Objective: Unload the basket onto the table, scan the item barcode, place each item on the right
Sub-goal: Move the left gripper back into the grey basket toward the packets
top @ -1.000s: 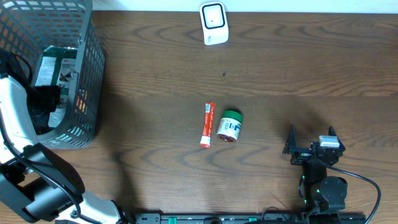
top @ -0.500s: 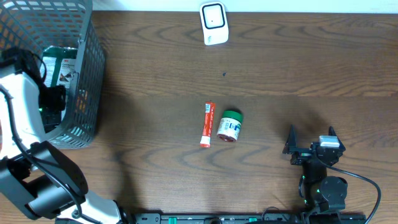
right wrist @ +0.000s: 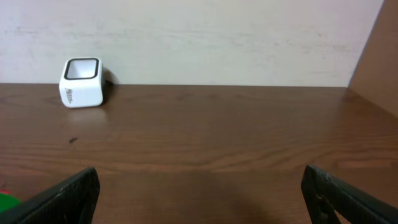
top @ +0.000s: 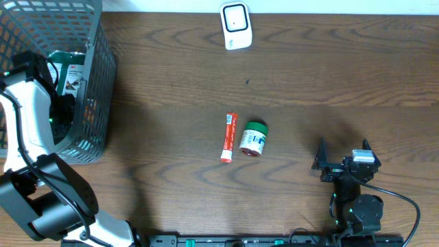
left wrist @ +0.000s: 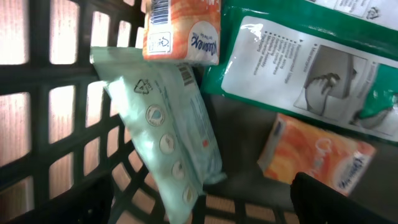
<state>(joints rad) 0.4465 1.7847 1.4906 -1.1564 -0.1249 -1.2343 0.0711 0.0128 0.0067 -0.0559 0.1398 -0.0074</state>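
Your left claw (left wrist: 199, 186) hung spread over the pale green wipes pack (left wrist: 168, 143) in the grey mesh basket (top: 96, 103), beside an orange Kleenex tissue pack (left wrist: 180, 31). Your right claw (right wrist: 199, 186) stood spread. Since a second before, the left arm (top: 29, 110) had stayed at the basket.

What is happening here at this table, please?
The left gripper hangs open inside the grey basket, above a pale green wipes pack, orange tissue packs and a green package; it holds nothing. The right gripper rests open and empty on the right. An orange tube and a green-lidded jar lie mid-table. Nothing is at the white scanner yet.
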